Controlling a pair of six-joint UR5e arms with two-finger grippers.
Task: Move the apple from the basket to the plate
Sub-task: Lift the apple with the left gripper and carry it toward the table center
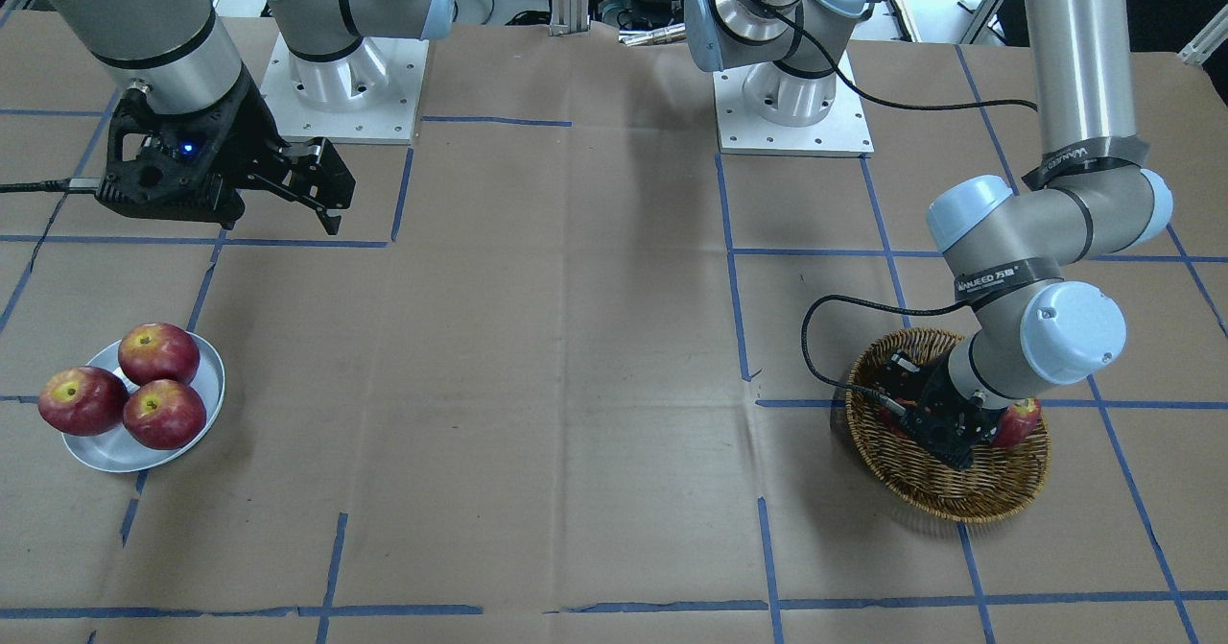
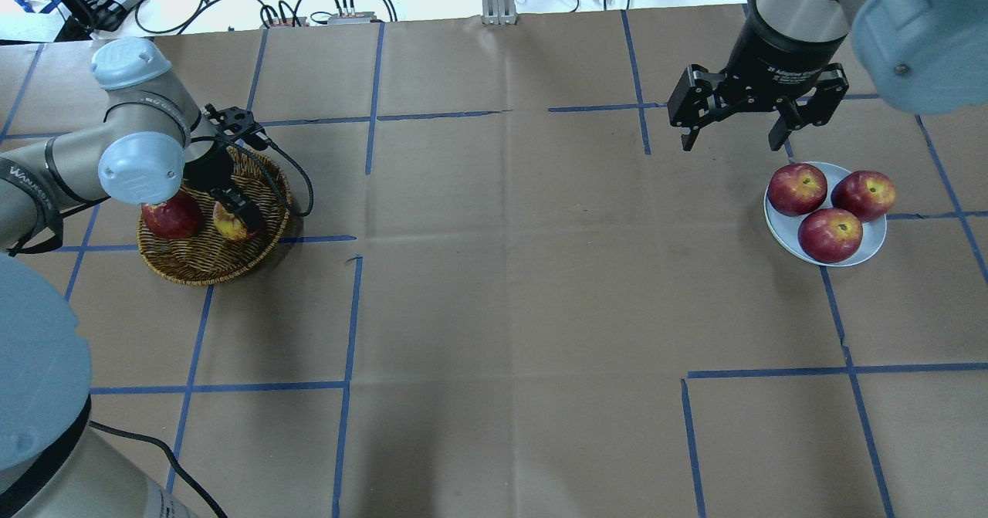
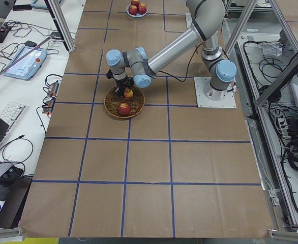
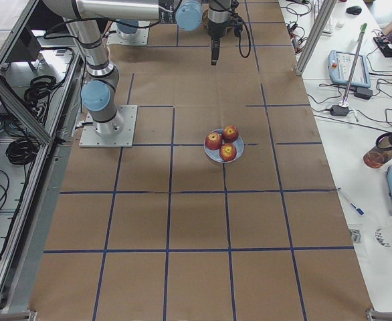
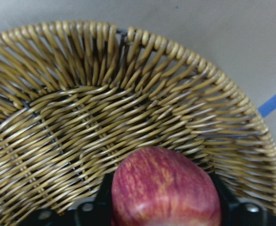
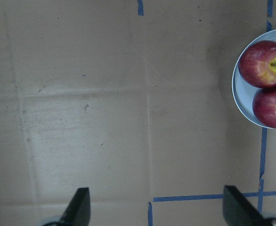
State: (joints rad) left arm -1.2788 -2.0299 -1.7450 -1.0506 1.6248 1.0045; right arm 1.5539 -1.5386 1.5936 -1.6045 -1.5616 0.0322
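The left gripper (image 5: 162,210) is closing its jaws on the apple (image 2: 230,225), which is within the basket (image 2: 201,267) beside a second apple (image 2: 171,217). The right gripper (image 2: 729,138) holds its jaws wide apart and empty above the tabletop (image 2: 502,271), near the plate (image 2: 871,242) carrying three apples (image 2: 830,234).

Only legible text: "WANJEED", white on the black bands (image 1: 1005,277) round the left arm (image 1: 1055,226), right of front view. White print on the right arm's black housing (image 2: 787,70): unreadable.
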